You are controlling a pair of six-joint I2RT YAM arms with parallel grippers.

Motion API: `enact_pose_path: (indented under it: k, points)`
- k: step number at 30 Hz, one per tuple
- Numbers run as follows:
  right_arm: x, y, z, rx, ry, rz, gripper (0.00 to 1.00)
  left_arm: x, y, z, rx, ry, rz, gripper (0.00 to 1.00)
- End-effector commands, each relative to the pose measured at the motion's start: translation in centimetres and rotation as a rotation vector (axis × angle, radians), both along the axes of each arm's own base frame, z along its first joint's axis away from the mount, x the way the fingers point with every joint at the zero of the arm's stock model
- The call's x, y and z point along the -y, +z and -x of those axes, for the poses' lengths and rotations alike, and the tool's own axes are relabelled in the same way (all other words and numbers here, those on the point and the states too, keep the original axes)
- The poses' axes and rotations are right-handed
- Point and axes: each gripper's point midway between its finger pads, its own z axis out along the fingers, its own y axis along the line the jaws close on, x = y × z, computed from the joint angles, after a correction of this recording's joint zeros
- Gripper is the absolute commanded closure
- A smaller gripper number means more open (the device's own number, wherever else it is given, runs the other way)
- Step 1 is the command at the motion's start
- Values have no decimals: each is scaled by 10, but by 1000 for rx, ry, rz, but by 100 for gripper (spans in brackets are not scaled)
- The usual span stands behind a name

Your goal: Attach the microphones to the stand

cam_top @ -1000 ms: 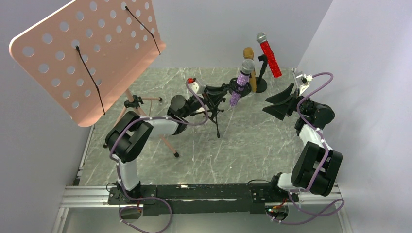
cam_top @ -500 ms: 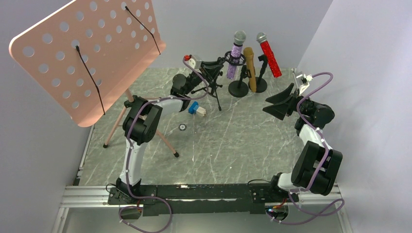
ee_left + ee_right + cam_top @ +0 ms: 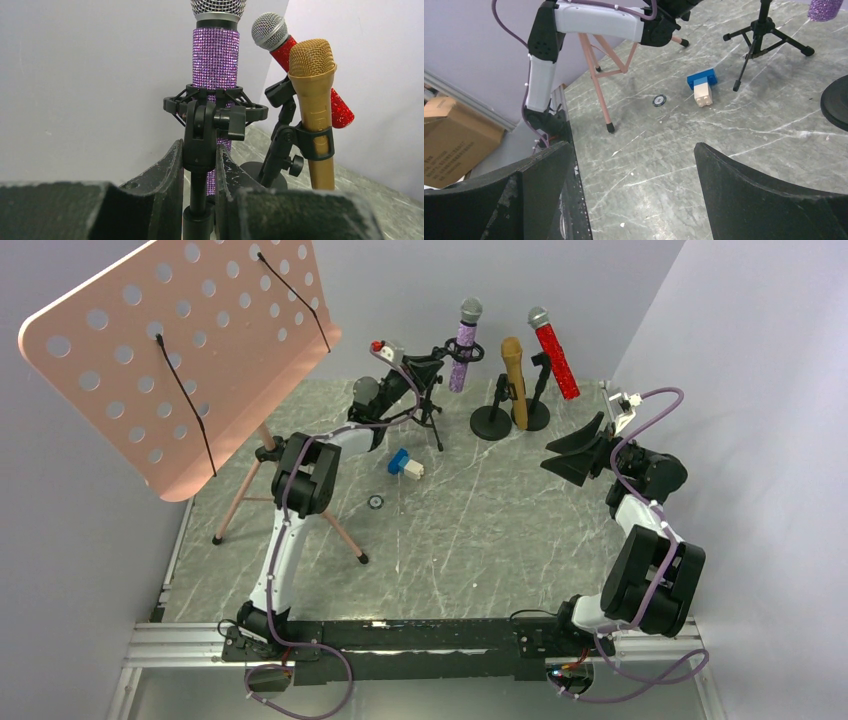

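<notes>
The purple glitter microphone [image 3: 463, 345] stands upright in a black shock mount on a small tripod stand [image 3: 432, 418] at the back of the table. My left gripper [image 3: 425, 370] is shut on that stand's pole, just below the mount [image 3: 200, 150]. The purple microphone [image 3: 216, 60] stands in the middle of the left wrist view. To its right the gold microphone [image 3: 514, 380] and the red glitter microphone [image 3: 555, 358] sit in clips on round-base stands [image 3: 490, 423]. My right gripper [image 3: 580, 450] is open and empty, apart from them at the right [image 3: 633, 150].
A pink perforated music stand [image 3: 180, 350] rises at the left, its legs [image 3: 340, 525] spread over the table. A blue and cream block [image 3: 405, 465] and a small round disc [image 3: 376, 502] lie on the marble top. Walls close in at the back and right.
My left gripper has carried the tripod stand with the purple microphone from mid-table to the back left and brought it upright. The block and disc now show. The right arm has not moved.
</notes>
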Motion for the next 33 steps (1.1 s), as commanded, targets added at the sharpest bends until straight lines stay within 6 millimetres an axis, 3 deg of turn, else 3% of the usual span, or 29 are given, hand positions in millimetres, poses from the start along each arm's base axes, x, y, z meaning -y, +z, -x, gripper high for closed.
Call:
enact_pose_path:
  k: [1, 6, 14, 19, 21, 26, 33]
  points:
    - [-1, -3, 10, 177, 50, 148, 0, 0, 55, 10, 151, 2, 92, 100]
    - [-1, -3, 10, 175, 50, 148, 0, -4, 32, 16, 121, 5, 92, 100]
    - [-1, -1, 11, 183, 51, 152, 0, -13, 8, 43, 70, -18, 84, 100]
    - [-1, -1, 12, 185, 49, 152, 0, -17, -1, 55, 49, -20, 61, 92]
    - [-2, -1, 12, 186, 50, 153, 0, -19, -3, 58, 40, -19, 57, 85]
    - [-1, -1, 11, 185, 50, 152, 0, -25, -1, 67, 33, -11, 58, 52]
    - [-1, -2, 12, 191, 51, 156, 0, -40, 2, 82, 18, 44, 30, 19]
